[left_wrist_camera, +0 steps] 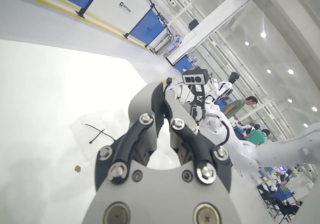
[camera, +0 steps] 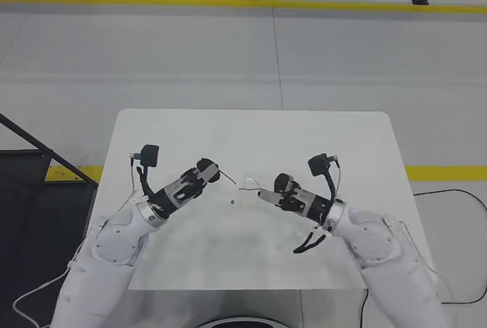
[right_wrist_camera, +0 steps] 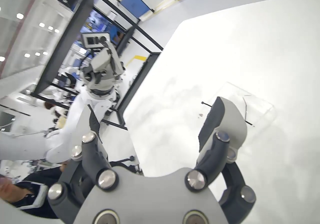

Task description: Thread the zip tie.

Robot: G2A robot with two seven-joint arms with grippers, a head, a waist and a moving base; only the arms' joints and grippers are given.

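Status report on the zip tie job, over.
Left pincer shut on one zip tie, head poking past tips. Right pincer open, empty. Loose ties crossed on clear sheet between arms. No obstruction seen.

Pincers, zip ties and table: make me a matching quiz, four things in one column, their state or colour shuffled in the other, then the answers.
Column one:
1. left pincer
2. right pincer
3. loose zip ties
4. table

Column two:
A. white
B. open
C. lying crossed on the table
D. shut on a zip tie

Pairs: 1-D, 2-B, 3-C, 4-A.
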